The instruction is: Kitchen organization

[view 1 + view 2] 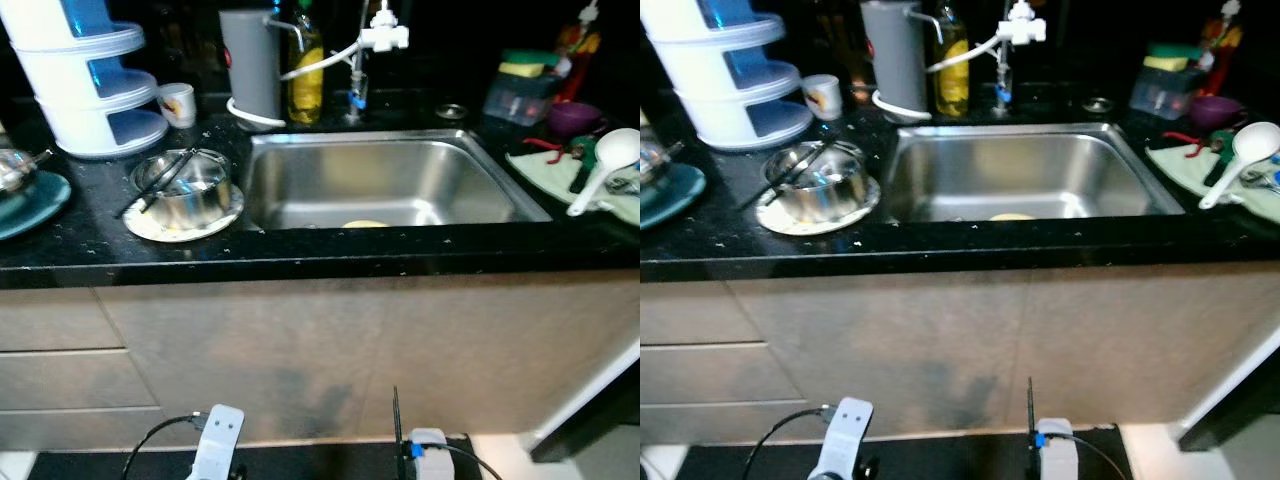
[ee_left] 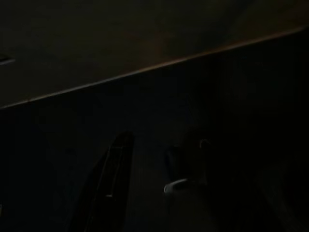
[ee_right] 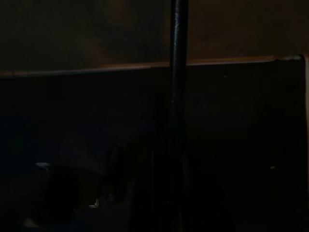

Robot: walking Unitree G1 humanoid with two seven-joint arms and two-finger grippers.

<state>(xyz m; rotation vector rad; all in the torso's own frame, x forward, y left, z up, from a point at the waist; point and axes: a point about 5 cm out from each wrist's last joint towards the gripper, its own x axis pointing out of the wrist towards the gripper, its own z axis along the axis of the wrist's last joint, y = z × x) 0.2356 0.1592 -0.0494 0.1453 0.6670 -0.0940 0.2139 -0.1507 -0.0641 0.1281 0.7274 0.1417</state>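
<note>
Left eye view shows you the steel bowl with black chopsticks (image 1: 184, 188) left of the sink (image 1: 480, 160); both grippers hang low, finger state I cannot tell. Careless reaching may tip it.

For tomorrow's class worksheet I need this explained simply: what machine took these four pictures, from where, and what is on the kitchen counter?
A walking humanoid robot took them. The two bright pictures come from its head cameras, looking down at a black counter with a steel sink. Left of the sink, a steel bowl holding dark utensils sits on a plate, near a white tiered rack and a small cup. Behind are a grey jug and a bottle; to the right lies a white ladle. The two dark pictures come from wrist cameras; both arms hang low by the cabinet.
</note>
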